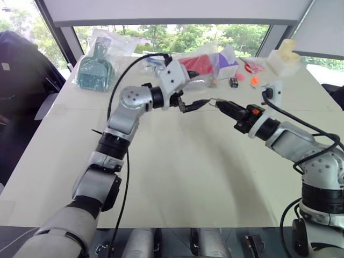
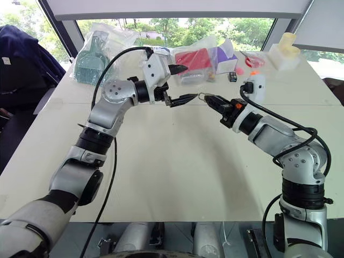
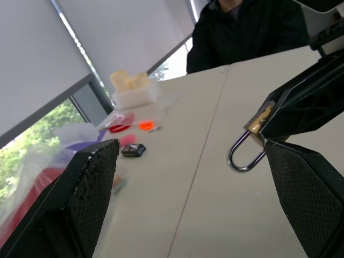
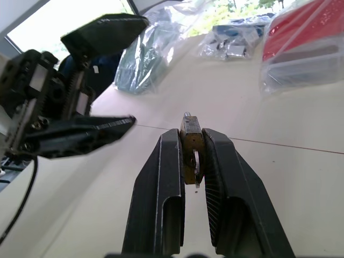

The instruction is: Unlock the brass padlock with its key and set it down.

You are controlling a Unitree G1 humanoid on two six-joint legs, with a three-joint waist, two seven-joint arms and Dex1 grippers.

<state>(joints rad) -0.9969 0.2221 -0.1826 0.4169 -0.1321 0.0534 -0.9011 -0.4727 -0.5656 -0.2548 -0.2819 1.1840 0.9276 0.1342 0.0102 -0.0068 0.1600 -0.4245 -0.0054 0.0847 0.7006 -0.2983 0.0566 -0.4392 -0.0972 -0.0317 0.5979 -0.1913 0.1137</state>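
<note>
Pale table, seam across; bagged items along far edge below windows. Right gripper clamps brass padlock; left gripper spread, empty.

Silver-grey jointed arms; black cables; seemingly ridged black fingers

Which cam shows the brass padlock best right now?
Left wrist view: the brass padlock and its whole silvery shackle loop hang clear against the table, body pinched in the right pincer. Right wrist view shows the body edge-on between the fingers. Both eye views show just a tiny glint at the right pincer's tips.
</note>
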